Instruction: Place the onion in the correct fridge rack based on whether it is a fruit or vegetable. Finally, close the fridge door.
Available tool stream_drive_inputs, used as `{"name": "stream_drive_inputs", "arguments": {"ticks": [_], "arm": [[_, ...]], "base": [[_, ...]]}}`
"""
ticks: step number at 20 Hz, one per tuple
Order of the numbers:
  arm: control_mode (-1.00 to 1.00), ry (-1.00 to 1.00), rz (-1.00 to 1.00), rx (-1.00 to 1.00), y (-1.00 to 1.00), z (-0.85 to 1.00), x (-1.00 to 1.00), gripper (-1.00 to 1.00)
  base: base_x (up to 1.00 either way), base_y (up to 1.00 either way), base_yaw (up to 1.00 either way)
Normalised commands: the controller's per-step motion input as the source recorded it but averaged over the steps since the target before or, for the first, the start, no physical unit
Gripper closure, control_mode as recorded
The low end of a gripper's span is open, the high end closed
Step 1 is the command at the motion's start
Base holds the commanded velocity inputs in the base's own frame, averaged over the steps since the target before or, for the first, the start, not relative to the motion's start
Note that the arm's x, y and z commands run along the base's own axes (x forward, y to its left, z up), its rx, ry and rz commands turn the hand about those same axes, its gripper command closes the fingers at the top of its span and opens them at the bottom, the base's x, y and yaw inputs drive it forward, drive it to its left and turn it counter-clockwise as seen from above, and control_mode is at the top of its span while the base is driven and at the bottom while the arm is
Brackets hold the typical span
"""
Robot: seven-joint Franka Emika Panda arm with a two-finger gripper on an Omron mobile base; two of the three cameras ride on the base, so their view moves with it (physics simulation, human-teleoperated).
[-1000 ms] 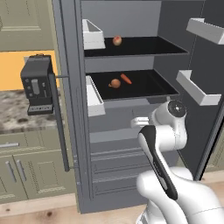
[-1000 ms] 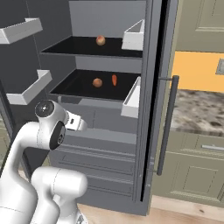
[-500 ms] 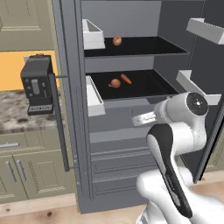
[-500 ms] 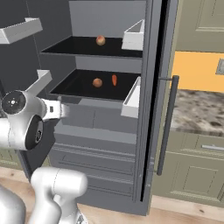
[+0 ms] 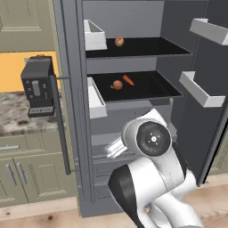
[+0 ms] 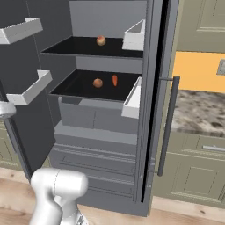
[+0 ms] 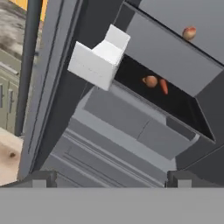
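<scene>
Onion, the small smooth orange-brown ball (image 5: 117, 84), already lies on the glossy black lower rack (image 5: 151, 90) just left of the slender orange carrot (image 5: 128, 80). Your gripper (image 7: 112, 178) is spread and empty. Swing to the matte grey door (image 5: 202, 129) with boxy white bins; push it shut steadily.
</scene>
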Motion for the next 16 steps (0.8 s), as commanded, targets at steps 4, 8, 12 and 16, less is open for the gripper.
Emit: {"name": "stream_drive_inputs", "arguments": {"ticks": [4, 8, 12, 16], "arm": [[-1.0, 0.0, 0.01, -0.31, 1.0, 0.0, -0.13, -1.0], [-1.0, 0.0, 0.03, -0.26, 1.0, -0.09, 0.33, -1.0], [-1.0, 0.0, 0.03, -0.23, 1.0, -0.21, 0.78, -1.0], [-1.0, 0.01, 0.04, -0.21, 1.0, -0.29, 0.85, -1.0]], "base": [[0.0, 0.0, 0.0], [0.0, 0.0, 0.0], [0.0, 0.0, 0.0], [0.0, 0.0, 0.0]]}}
